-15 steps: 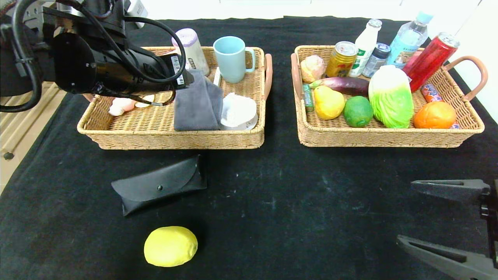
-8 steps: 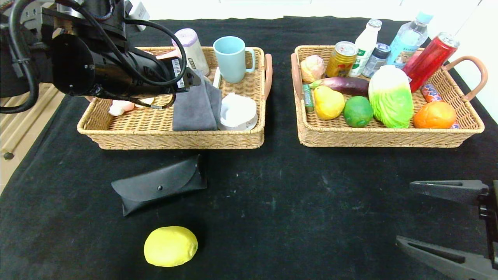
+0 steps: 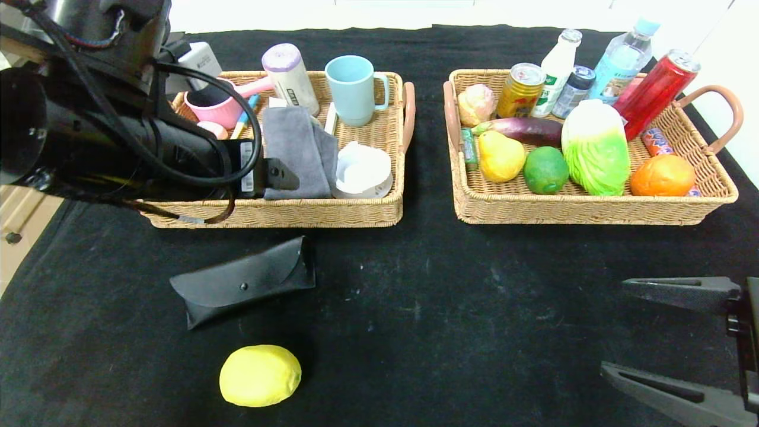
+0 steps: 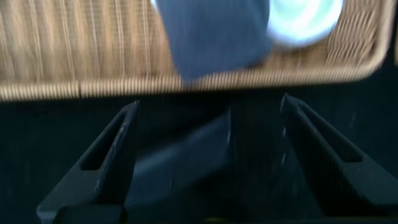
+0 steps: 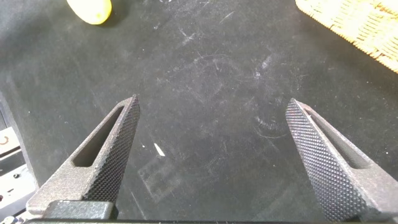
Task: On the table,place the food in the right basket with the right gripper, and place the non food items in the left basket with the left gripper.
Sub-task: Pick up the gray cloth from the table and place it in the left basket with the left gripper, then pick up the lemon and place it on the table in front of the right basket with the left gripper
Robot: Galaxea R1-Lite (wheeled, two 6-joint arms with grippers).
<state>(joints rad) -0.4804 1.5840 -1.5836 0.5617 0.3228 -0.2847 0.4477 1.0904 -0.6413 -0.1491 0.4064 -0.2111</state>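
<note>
A: Left claw [image 4: 205, 155]?

B: Fingers apart, holding nothing. It hangs over the near rim of the left basket [image 3: 273, 212], with the grey cloth [image 3: 296, 151] and a white cup [image 3: 363, 172] inside the basket just beyond it. The wrist view shows the black case [image 4: 180, 163] below, between the fingers.

A: Case position on the table [image 3: 450, 284]?

B: Case [image 3: 243, 287] lies just in front of the left basket, not touching it. The lemon [image 3: 260, 375] sits nearer the robot, in front of the case, apart from it.

A: Right claw [image 5: 214, 155]?

B: Fingers wide apart, empty, over bare table in front of the right basket [image 3: 587, 204], well apart from it. Lemon [image 5: 90, 9] is far off to its left.

A: Right basket contents?

B: Pear [image 3: 500, 155], lime [image 3: 545, 169], cabbage [image 3: 595, 147], orange [image 3: 662, 175], eggplant [image 3: 522, 128], cans and bottles at the far rim.
</note>
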